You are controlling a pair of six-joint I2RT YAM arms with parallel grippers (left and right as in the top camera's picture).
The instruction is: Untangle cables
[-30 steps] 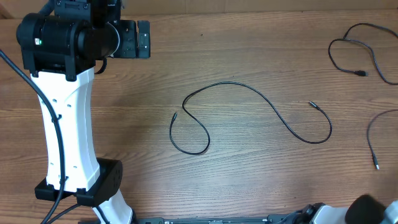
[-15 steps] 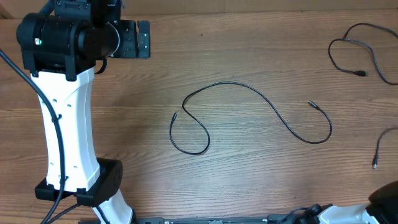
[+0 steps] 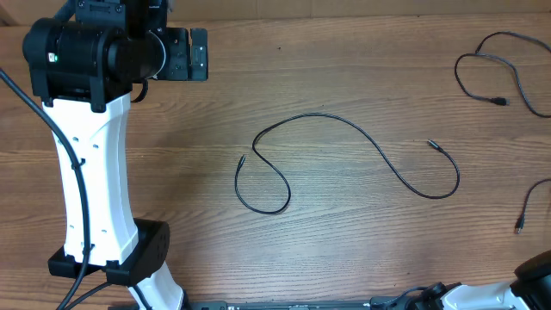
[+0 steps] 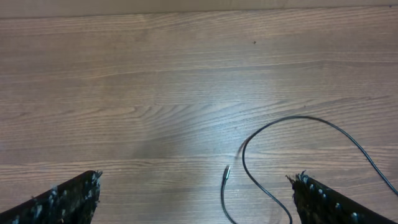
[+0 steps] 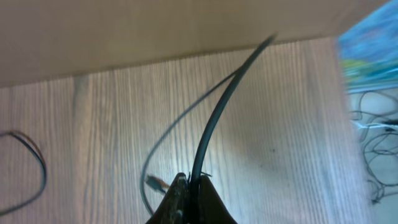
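Seeing a wood surface point(image 3: 344, 52), we read the left end effector point(image 4: 199, 208) spread wide over it at upper left. The right end effector point(image 5: 189, 186) is pinching a black cable point(image 5: 210, 118) at the lower-right corner, and the S-shaped cable point(image 3: 344, 120) lies loose mid-surface.

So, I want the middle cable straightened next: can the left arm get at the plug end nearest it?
Probably yes: the left gripper is open and faces that plug end, with only bare table between them.
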